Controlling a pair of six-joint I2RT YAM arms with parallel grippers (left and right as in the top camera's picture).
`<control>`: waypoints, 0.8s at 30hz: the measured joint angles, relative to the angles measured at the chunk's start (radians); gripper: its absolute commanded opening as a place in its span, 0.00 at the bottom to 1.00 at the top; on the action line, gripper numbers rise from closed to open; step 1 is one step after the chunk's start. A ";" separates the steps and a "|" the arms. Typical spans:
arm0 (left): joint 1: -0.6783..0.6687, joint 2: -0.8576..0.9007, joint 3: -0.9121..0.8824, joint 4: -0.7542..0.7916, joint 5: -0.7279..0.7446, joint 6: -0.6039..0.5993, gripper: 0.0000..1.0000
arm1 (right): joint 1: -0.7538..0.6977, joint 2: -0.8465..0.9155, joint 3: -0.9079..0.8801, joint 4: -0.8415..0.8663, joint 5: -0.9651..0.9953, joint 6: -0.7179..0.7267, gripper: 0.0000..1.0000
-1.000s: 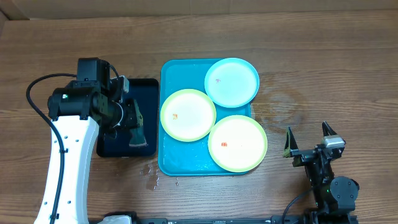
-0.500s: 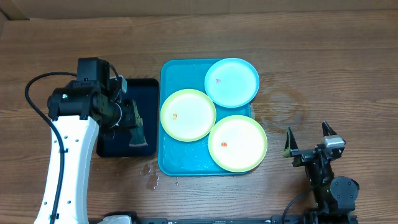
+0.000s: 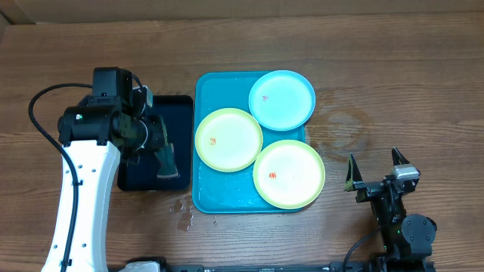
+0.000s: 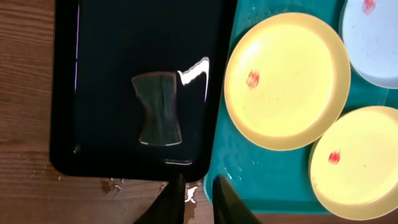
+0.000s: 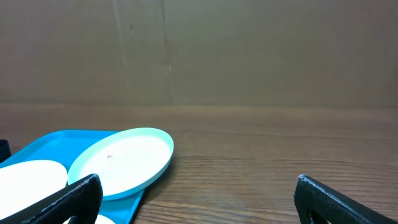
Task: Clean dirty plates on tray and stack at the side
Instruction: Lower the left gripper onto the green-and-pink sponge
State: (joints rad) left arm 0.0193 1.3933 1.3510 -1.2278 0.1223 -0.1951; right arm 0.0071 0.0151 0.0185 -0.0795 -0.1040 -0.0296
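**Sponge Lies Loose as Three Specked Plates Wait**

The left end effector point(image 4: 199, 190) hangs over the black tray point(image 4: 99, 50), its fingers drawn nearly together on nothing. The dark sponge point(image 4: 158, 109) lies flat in that tray, toward 11 o'clock from the fingertips in the wrist view, its long axis running 12 to 6.

From overhead, the turquoise tray point(image 3: 206, 189) sits at the left end effector's 3 o'clock. It carries the middle yellow-green plate point(image 3: 228, 139), the lower yellow-green plate point(image 3: 288, 173) and the light blue plate point(image 3: 281, 100), all red-specked. The right end effector point(image 3: 374, 172) is held above the tabletop, spread wide and empty, so the left arm is far nearer the sponge.
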 measured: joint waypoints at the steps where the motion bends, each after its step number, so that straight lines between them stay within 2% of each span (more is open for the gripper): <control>1: 0.000 0.000 0.000 0.002 0.000 -0.005 0.16 | 0.000 0.000 0.000 0.000 0.000 0.000 1.00; 17: 0.000 0.062 0.000 0.005 -0.056 -0.015 0.19 | 0.000 0.000 0.000 0.000 0.000 0.000 1.00; 20: 0.000 0.097 0.000 0.004 -0.057 -0.015 0.18 | 0.000 0.000 0.000 0.000 0.000 0.000 1.00; 24: 0.001 0.133 0.000 0.003 -0.060 -0.015 0.11 | 0.000 0.000 0.000 0.000 0.000 0.000 1.00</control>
State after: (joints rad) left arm 0.0204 1.5265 1.3510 -1.2243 0.0624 -0.2104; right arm 0.0071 0.0151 0.0185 -0.0799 -0.1040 -0.0299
